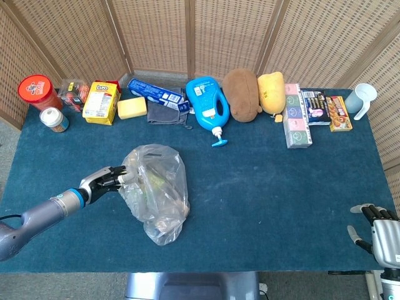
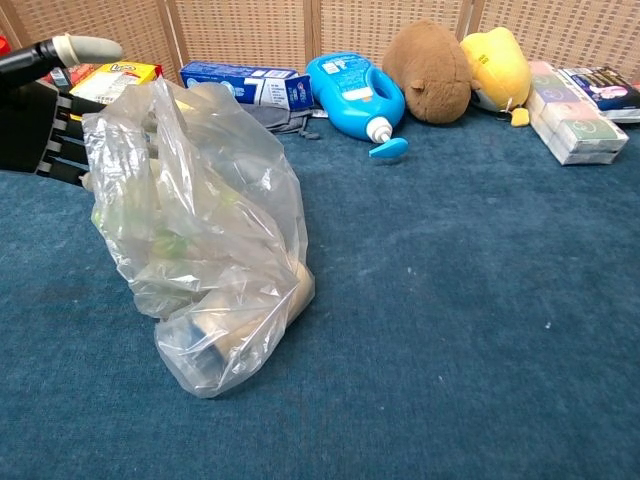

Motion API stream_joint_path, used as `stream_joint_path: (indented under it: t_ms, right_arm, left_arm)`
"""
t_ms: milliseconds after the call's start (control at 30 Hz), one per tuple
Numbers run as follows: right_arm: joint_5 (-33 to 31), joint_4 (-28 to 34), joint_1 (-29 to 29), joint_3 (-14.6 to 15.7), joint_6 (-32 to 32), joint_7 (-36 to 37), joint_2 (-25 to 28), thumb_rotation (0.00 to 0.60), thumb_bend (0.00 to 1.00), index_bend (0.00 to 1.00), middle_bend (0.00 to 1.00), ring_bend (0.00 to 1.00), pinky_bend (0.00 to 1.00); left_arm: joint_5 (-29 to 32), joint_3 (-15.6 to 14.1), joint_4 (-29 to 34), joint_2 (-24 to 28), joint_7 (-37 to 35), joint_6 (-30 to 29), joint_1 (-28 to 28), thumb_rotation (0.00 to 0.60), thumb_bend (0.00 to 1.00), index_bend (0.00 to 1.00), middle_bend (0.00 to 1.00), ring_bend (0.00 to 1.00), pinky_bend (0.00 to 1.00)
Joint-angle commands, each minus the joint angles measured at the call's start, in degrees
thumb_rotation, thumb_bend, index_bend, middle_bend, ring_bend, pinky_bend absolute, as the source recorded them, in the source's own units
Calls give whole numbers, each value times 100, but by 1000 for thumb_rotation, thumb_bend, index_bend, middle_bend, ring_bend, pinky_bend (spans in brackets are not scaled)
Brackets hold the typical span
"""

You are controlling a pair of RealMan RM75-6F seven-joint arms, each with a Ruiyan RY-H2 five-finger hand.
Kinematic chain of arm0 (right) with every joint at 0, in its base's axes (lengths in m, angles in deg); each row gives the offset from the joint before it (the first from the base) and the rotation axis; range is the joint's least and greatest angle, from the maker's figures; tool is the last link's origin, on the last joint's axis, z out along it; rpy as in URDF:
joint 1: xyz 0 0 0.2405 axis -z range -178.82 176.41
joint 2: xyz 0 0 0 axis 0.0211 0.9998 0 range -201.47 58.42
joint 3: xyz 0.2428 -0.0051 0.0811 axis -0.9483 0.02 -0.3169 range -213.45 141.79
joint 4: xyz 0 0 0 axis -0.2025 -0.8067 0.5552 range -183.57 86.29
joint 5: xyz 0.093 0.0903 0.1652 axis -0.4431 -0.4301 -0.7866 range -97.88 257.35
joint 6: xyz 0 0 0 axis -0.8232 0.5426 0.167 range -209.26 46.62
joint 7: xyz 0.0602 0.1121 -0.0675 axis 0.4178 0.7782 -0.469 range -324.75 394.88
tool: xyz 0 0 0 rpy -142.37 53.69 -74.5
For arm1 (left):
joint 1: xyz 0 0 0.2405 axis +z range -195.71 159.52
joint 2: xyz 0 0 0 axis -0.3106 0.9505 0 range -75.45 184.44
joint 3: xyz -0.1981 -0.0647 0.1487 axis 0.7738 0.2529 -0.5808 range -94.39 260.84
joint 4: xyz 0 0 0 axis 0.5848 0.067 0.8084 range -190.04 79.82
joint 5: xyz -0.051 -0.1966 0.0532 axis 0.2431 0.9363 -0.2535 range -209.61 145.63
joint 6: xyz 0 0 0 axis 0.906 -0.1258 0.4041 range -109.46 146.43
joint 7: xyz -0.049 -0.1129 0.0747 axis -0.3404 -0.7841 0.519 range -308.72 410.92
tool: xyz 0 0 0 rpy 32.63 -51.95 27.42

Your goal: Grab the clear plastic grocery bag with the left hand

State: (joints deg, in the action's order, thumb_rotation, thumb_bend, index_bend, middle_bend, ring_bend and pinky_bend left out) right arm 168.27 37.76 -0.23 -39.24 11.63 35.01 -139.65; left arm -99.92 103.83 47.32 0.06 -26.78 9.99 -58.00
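The clear plastic grocery bag [image 1: 156, 190] stands crumpled on the blue cloth at the front left, with greenish and pale items inside; the chest view shows the bag [image 2: 205, 235] large and close. My left hand [image 1: 106, 180] reaches in from the left and touches the bag's upper left edge. In the chest view the left hand [image 2: 40, 115] has its thumb raised above the bag's top and its fingers [image 2: 70, 150] against the plastic, not closed around it. My right hand [image 1: 381, 230] rests off the table's front right corner, holding nothing.
Along the table's back edge stand a red-lidded jar [image 1: 37, 91], a yellow box [image 1: 102, 102], a blue detergent bottle [image 1: 209, 105], brown [image 1: 242, 92] and yellow [image 1: 271, 92] plush toys, boxes [image 1: 297, 122] and a cup [image 1: 362, 99]. A wicker screen stands behind.
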Motion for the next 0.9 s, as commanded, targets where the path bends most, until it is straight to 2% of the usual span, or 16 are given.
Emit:
stream_joint_path:
  t_ms: [33, 300, 567, 767, 900]
  right_arm:
    - [-3, -12, 8, 2, 1, 17, -1, 600, 307, 420, 439, 430, 389]
    - [-18, -89, 51, 11, 20, 126, -8, 599, 307, 422, 440, 430, 388]
    - [-2, -160, 78, 8, 62, 233, -19, 599, 307, 424, 439, 430, 388]
    - [2, -201, 97, 10, 79, 278, -30, 600, 307, 429, 439, 430, 387]
    - [-1, -221, 105, 4, 92, 310, -31, 600, 307, 431, 439, 430, 385]
  left_arm:
    - [222, 150, -67, -133, 186, 229, -26, 256, 94, 269, 381, 328, 460]
    - [827, 362, -89, -359, 615, 324, -20, 242, 107, 268, 382, 328, 460]
    - [1351, 360, -179, -509, 948, 353, -165, 240, 109, 268, 381, 327, 461]
    - [1874, 413, -216, -732, 924, 222, -211, 238, 129, 268, 381, 327, 460]
    - [2201, 495, -233, -930, 808, 174, -223, 211, 147, 268, 381, 327, 460]
